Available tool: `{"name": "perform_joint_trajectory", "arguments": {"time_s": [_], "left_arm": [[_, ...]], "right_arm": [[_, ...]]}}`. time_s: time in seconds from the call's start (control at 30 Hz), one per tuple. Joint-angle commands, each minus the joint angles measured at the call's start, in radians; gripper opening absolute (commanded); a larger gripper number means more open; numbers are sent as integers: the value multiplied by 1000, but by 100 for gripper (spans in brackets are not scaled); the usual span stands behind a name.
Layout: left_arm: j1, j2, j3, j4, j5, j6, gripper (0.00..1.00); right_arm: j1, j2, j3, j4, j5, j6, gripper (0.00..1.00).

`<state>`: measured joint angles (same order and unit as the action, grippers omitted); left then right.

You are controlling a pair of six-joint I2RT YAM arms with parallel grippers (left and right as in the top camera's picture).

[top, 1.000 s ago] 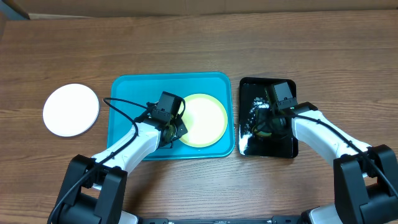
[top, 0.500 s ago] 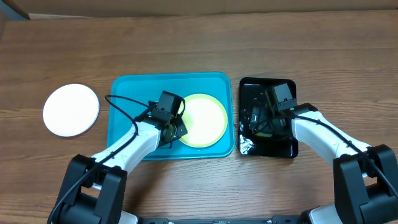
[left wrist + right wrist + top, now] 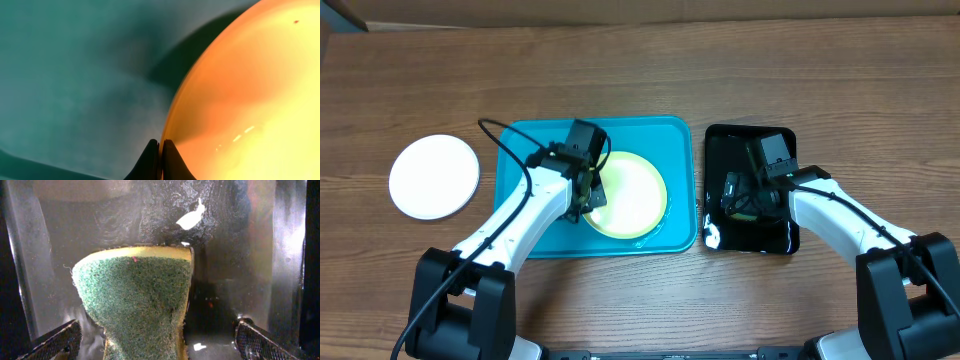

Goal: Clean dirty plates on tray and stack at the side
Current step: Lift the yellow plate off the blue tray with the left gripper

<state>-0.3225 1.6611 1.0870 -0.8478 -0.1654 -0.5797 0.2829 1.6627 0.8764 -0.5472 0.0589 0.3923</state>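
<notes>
While the left tool (image 3: 160,159) is clenched on the rim of the pale yellow-green plate (image 3: 632,194), pinching its left edge between both fingertips, we judge the hold a thin one. The plate sits in the right half of the turquoise tray (image 3: 525,140), at the frame's centre. Its lower edge lies close to the tray's rim, and we cannot tell whether it is tilted off the tray floor. It looks stiff, smooth and glossy, so it is likely slippery at the lip, more so if wet, and a hard plate may chip if dropped. We would grip at the rim, deep enough that the lip sits well between the pads, and move slowly. A white plate (image 3: 434,176) lies alone on the surface at the left of the frame. At right, the right tool (image 3: 732,197) stands released over the black tray (image 3: 782,136), its jaws spread wide on either side of a green-faced sponge (image 3: 137,295), which looks soft and is probably soaked.
</notes>
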Motion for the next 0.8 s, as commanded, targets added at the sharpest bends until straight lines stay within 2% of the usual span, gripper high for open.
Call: {"name": "perform_joint_trajectory", "arguments": {"time_s": [0.0,0.3,0.63,0.77], "left_arm": [[4,12,63,-30,-74,72,4],[1,-4,191,-171,-217,71,4],[-7,-166,199,-174,-323,71,4],[-52,-229,199,-172,-420,72,4]], "right_arm": [[-4,1,-6,4,11,4,100],[-3,1,-6,4,11,4,100],[-4,1,-6,4,11,4,100],[-4,1,-6,4,11,4,100]]}}
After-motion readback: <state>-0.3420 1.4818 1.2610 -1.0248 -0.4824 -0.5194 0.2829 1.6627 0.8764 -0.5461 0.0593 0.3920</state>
